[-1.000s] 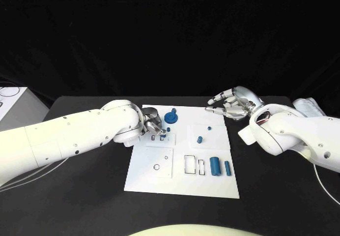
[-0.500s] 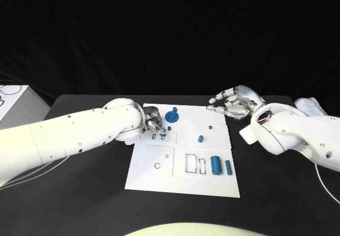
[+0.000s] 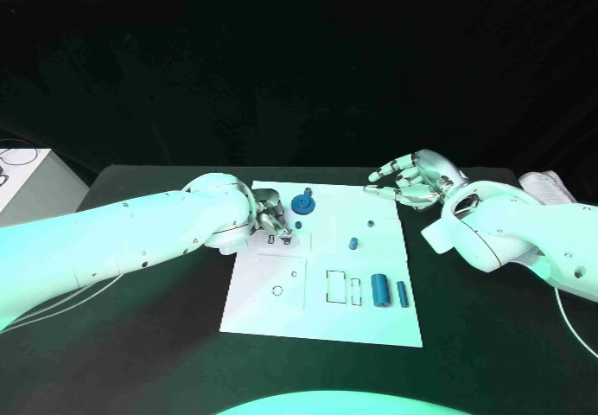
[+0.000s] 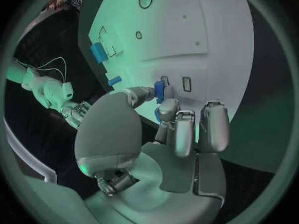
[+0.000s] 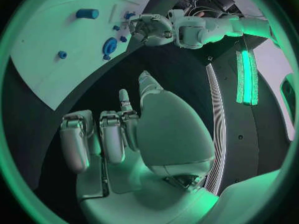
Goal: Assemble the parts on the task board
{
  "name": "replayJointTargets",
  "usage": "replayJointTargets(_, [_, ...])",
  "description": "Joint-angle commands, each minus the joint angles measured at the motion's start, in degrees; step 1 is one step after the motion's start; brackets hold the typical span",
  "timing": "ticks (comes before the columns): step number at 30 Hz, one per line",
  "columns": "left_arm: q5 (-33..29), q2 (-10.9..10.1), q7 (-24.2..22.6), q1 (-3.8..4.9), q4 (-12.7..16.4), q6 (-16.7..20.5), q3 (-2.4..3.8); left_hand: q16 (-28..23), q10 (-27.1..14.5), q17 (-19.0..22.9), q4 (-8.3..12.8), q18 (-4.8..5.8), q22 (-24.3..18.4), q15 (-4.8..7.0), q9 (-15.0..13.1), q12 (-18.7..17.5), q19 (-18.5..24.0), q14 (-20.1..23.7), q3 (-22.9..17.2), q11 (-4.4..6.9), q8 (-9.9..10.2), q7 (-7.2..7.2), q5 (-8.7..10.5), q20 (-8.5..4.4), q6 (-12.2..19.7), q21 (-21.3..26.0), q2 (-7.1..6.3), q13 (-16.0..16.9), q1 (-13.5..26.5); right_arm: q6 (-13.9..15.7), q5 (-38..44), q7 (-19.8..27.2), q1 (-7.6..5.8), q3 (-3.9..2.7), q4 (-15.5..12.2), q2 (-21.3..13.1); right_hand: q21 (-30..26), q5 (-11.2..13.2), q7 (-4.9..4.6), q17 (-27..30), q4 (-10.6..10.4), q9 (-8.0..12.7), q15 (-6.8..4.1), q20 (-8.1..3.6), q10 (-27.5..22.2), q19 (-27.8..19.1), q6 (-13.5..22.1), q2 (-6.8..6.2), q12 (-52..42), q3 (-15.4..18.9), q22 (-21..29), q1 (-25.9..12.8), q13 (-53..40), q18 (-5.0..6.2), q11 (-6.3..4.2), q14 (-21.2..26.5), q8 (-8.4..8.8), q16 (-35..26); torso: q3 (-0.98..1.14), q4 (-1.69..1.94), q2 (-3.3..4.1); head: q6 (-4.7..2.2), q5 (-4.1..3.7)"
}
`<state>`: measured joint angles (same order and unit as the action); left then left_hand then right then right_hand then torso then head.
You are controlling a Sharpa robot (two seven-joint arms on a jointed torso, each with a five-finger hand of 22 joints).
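The left wrist view shows what the head view hides: the left hand (image 4: 165, 134) pinches a small blue part (image 4: 159, 90) at a slot (image 4: 186, 84) on the white board (image 3: 321, 268). Farther off, the right hand (image 3: 409, 183) hovers empty, fingers spread, past the board's far right corner.

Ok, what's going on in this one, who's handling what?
The robot is assembling blue parts on the white task board. Its left hand pinches a small blue part and holds it at a rectangular slot near the board's far left. The right hand hovers off the board's far right corner with fingers apart, holding nothing. A round blue part, a blue cylinder and a few smaller blue pieces sit on the board.
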<state>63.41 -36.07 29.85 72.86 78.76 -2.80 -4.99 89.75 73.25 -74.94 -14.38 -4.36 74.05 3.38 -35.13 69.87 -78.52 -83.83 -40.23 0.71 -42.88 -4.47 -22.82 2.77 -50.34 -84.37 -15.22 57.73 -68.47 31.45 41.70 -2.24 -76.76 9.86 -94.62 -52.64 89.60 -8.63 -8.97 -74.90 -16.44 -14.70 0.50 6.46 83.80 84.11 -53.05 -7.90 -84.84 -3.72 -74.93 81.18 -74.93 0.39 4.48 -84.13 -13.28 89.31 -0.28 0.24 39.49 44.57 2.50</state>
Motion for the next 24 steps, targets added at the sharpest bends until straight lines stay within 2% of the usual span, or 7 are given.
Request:
replayJointTargets(1, [0.4, 0.1, 0.1, -0.01, -0.1, -1.6, -0.08, 0.2, 0.5, -15.1, 12.0, 0.88, 0.1, 0.39, -5.9, 0.4, -0.4, -6.2, -11.7, -0.1, 0.0, 0.79, -0.38, 0.01, -1.0, -0.3, 0.46, 0.1, -0.3, -0.7, 0.3, 0.6, 0.04, -0.01, -0.1, 0.0, -0.3, -0.2, 0.01, -13.2, -0.1, -0.1, -0.46, -0.48, 0.8, 5.6, 0.5, -0.02, 0.4, 0.1, -14.6, -0.4, -10.0, -0.21, -0.2, -5.4, -0.24, -0.2, 0.0, -0.02, 0.0, 0.12, -0.01])
replayJointTargets(24, [0.4, 0.3, 0.1, -0.07, -0.2, -2.4, -0.42, 0.2, 0.5, -15.1, 12.0, 0.9, 0.2, 0.4, -5.9, 0.4, -0.5, -6.2, -11.7, -0.08, 0.0, 0.8, -0.58, -0.01, -1.1, -0.4, 0.44, 0.2, -0.2, -0.8, 0.3, 0.6, 0.04, -0.01, -0.1, -0.1, -0.3, -0.2, 0.01, -13.2, -0.1, -0.1, -0.46, -0.48, 0.8, 5.6, 0.5, -0.02, 0.4, 0.1, -14.6, -0.4, -10.0, -0.21, -0.2, -5.4, -0.24, -0.2, 0.03, 0.01, -0.06, 0.24, -0.06])
